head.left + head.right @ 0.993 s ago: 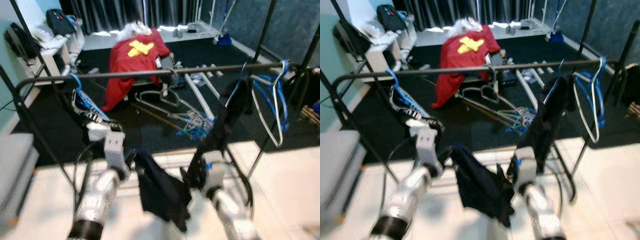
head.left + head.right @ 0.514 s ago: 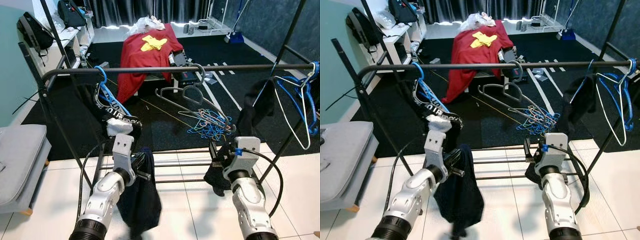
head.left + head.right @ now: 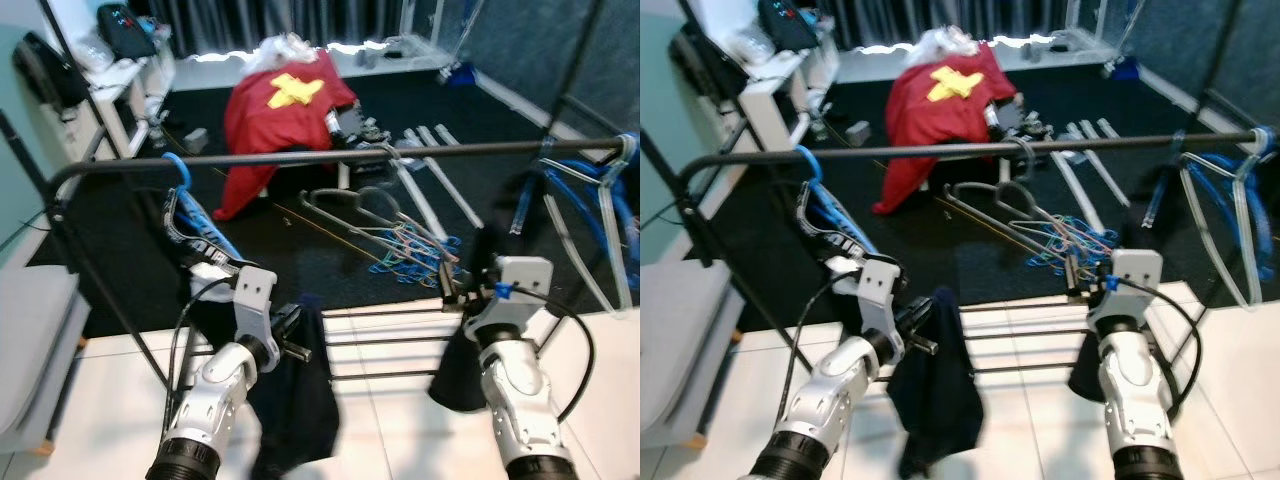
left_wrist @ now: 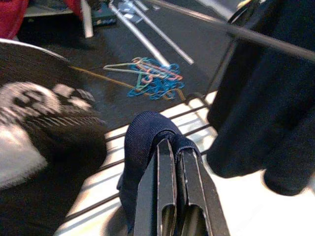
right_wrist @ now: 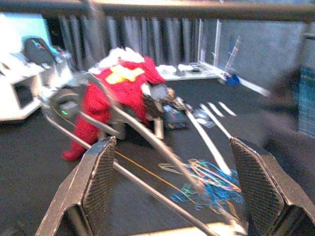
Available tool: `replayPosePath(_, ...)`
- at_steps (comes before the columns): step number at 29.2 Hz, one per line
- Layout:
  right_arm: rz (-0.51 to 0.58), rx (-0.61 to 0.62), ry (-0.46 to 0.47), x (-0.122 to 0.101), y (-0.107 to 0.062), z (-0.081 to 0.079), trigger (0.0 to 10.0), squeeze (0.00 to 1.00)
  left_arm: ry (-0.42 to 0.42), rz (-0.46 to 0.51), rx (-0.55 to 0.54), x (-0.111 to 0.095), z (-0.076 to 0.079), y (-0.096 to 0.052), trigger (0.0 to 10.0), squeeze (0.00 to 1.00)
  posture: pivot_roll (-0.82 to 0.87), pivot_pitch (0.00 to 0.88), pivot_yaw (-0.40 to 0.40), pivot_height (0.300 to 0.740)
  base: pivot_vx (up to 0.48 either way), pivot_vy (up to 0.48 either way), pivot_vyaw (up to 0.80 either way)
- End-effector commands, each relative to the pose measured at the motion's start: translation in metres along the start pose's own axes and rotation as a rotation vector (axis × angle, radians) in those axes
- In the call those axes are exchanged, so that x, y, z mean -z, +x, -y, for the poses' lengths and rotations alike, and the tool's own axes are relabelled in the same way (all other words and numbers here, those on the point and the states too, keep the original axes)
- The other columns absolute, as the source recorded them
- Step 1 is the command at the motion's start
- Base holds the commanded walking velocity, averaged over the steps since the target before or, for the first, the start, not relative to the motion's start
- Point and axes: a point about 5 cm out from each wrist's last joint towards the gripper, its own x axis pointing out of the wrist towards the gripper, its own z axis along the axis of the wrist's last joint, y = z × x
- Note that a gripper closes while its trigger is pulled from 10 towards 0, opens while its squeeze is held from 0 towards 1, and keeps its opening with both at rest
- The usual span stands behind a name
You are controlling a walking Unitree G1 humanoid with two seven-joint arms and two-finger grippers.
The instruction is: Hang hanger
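Here the left gripper [image 4: 172,162] has its two black fingers pressed together on a fold of a dark navy garment [image 3: 936,400]; the cloth hangs straight down from the pinch, below the black clothes rail [image 3: 970,150]; the right gripper [image 5: 177,182] is spread wide with a silver hanger's bar between its fingers, held low under the rail; a heap of coloured hangers lies on the dark carpet beyond the rail; blue and white hangers [image 3: 1225,225] hang at the rail's right end; a red garment [image 3: 935,110] is draped further back.
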Motion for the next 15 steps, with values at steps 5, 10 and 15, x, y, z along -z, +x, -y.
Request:
replayPosePath(5,0.068,0.004,-0.072,-0.019,0.001,0.013,10.0,0.00,-0.011,0.049,0.024,-0.008,0.005,0.002,10.0,0.00,-0.11,0.035,0.048,0.740,0.283,0.000,0.00)
replayPosePath(10,0.087,-0.004,-0.077,-0.027,0.004,0.013,10.0,0.00,-0.009,0.049,0.032,-0.007,0.007,0.002,10.0,0.00,-0.12,0.034,0.053,0.740,0.000,0.000,0.00)
replayPosePath(15,0.090,-0.084,-0.045,-0.032,0.009,0.009,10.0,0.00,0.004,0.044,0.042,-0.007,0.008,0.003,10.0,0.00,-0.11,0.040,0.051,0.740,0.000,0.000,0.00)
